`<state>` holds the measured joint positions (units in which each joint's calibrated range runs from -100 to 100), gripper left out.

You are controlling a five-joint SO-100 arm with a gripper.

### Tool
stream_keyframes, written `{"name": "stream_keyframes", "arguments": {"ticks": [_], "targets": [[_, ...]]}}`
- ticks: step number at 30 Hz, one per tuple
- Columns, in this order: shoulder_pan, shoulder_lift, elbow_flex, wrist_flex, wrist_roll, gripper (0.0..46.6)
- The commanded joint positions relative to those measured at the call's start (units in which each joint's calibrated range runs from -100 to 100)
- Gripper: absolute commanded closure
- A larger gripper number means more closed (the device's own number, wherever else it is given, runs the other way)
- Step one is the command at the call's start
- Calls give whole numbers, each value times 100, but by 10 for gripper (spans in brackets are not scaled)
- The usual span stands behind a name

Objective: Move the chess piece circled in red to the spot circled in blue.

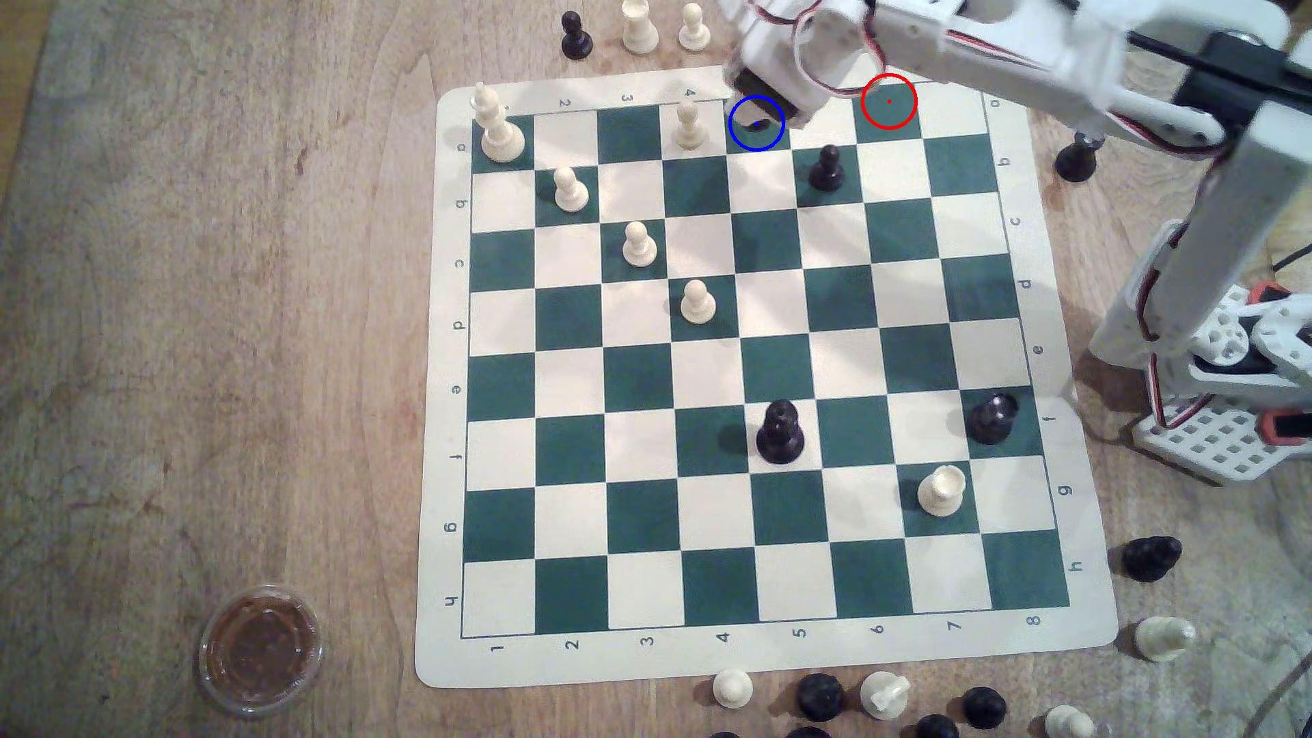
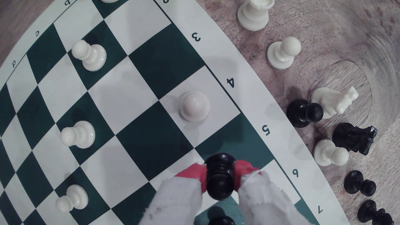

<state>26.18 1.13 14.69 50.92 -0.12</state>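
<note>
On the exterior view's left we see the white king (image 1: pixel 497 128) in the board's (image 1: pixel 717 656) far corner, and just at three o'clock from the neighbouring white pawn (image 1: pixel 687 124) sits the blue-ringed square (image 1: pixel 745 135), with the gripper (image 1: pixel 770 106) right over it. In the wrist view our gripper (image 2: pixel 220 176) is clenched on the black piece (image 2: pixel 220 175), red pads (image 2: pixel 195 171) pressed to both its sides above that green square. Farther along at three o'clock, the red-ringed square (image 1: pixel 889 101) stands bare.
</note>
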Motion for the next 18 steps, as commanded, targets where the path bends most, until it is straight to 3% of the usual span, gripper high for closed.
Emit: {"name": "stream_keyframes", "arguments": {"ticks": [1, 18], "targets": [[22, 65, -644, -88, -10, 464], [210, 829, -1142, -153, 34, 464]]}}
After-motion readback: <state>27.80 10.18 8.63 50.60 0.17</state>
